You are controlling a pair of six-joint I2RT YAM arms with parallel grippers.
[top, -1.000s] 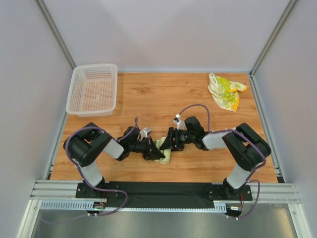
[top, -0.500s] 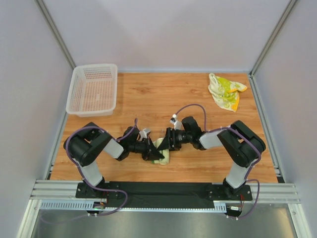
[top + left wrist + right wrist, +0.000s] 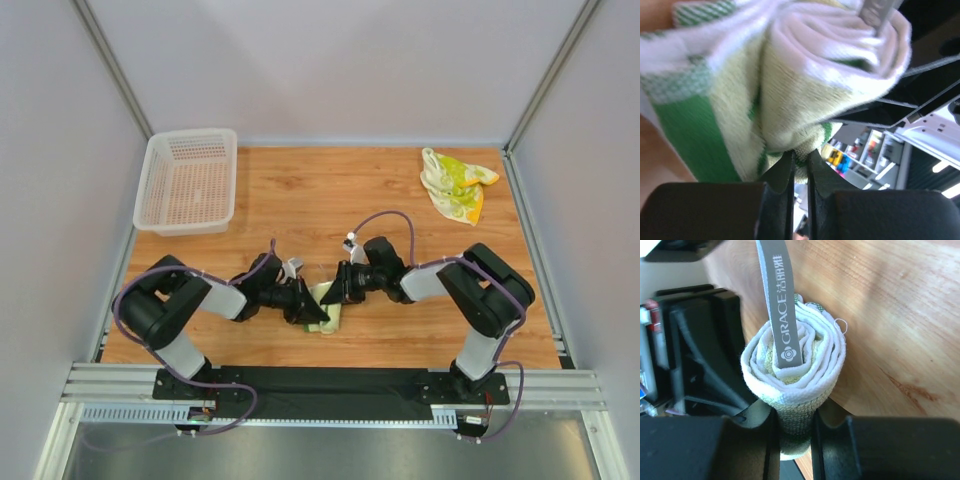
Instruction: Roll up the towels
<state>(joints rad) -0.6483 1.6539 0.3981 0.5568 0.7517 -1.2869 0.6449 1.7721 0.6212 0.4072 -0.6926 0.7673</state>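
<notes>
Now | basket [image 3: 186, 185] far-left | partly rolled towel [image 3: 792, 360] in right pincer [image 3: 794, 425] | blotched towel [image 3: 455, 185] far-right

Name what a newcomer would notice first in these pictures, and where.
A partly rolled green-lined towel sits front and centre, held from either side by the left pincer and right pincer. A crumpled blotched towel lies unrolled at the far right corner, and a white basket stands far left.

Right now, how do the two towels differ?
The green towel is partly rolled; the yellow towel lies crumpled. The green towel sits near the front, pinched by the right gripper; the yellow towel lies untouched in the far right corner. Both are small patterned cloths.
</notes>
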